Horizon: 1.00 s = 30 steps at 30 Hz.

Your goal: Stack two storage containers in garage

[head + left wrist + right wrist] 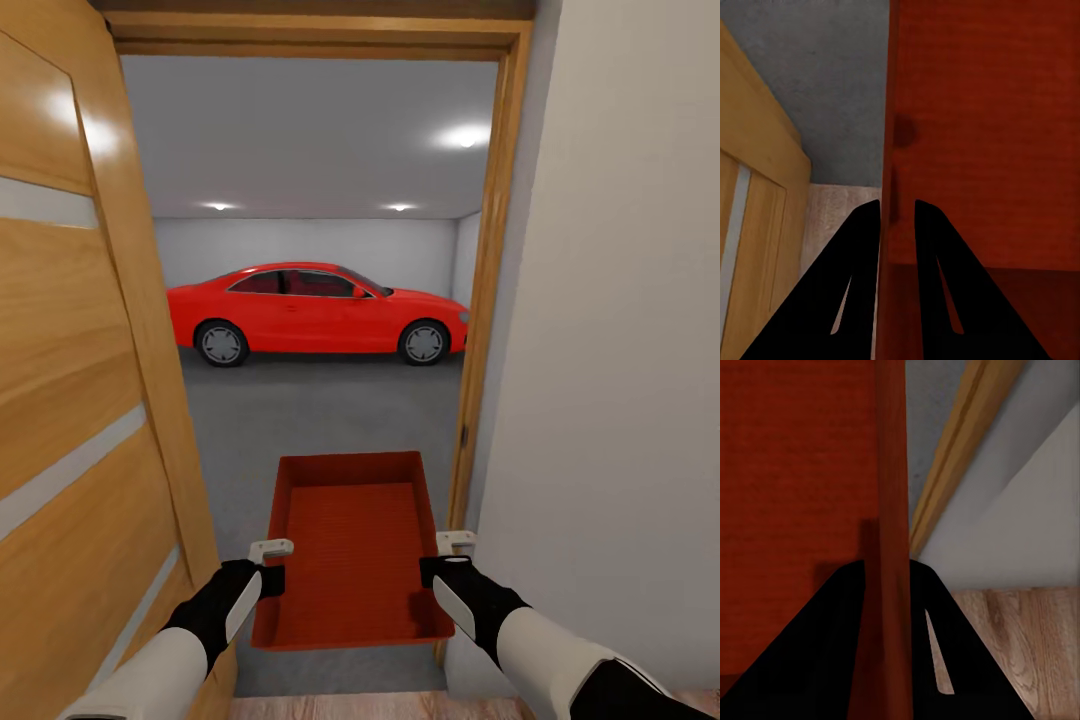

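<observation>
The left gripper (268, 560) pinches the left wall of an orange-red storage bin (352, 560), its black fingers (855, 300) closed narrowly astride the rim. The right gripper (448, 556) clamps the opposite wall the same way, one finger (937, 660) outside it and one inside. Carried level between the two, the open-top bin points its long axis straight away from the robot, its far end reaching through the wooden door frame (488, 300) above the garage's grey concrete floor (320, 420). An open wooden door (70, 400) stands just left of the bin, a pale wall (620, 350) to its right. Beyond the bin, well apart, a red car (315, 313) is parked side-on.
</observation>
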{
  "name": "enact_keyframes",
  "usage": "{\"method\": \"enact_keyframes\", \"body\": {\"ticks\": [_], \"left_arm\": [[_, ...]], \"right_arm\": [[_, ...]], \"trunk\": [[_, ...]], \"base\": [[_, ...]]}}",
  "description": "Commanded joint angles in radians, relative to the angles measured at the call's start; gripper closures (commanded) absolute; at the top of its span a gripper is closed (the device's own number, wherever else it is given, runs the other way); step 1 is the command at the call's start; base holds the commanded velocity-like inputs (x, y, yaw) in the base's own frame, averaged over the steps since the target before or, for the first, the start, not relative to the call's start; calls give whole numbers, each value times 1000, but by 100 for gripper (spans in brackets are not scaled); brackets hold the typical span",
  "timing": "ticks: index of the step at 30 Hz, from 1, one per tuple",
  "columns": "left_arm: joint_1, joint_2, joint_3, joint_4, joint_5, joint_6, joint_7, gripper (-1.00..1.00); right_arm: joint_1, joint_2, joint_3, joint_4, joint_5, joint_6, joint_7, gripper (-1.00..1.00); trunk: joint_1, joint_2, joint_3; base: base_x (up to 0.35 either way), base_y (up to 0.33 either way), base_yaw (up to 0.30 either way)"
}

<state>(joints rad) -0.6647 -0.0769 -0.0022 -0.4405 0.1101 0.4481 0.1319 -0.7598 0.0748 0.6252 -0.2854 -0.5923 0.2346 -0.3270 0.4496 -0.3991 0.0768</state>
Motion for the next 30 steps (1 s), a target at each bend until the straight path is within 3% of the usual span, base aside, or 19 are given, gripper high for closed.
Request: {"method": "enact_keyframes", "body": {"ticks": [1, 30], "left_arm": [[1, 25, -7, -4, -29, 8, 29, 100], [1, 24, -7, -6, -29, 6, 33, 100]], "right_arm": [[-1, -1, -3, 0, -20, 6, -9, 100], [-1, -2, -3, 0, -20, 6, -9, 100]], "trunk": [[0, -1, 0], [0, -1, 0]], "base": [[0, 0, -13], [0, 0, -1]]}}
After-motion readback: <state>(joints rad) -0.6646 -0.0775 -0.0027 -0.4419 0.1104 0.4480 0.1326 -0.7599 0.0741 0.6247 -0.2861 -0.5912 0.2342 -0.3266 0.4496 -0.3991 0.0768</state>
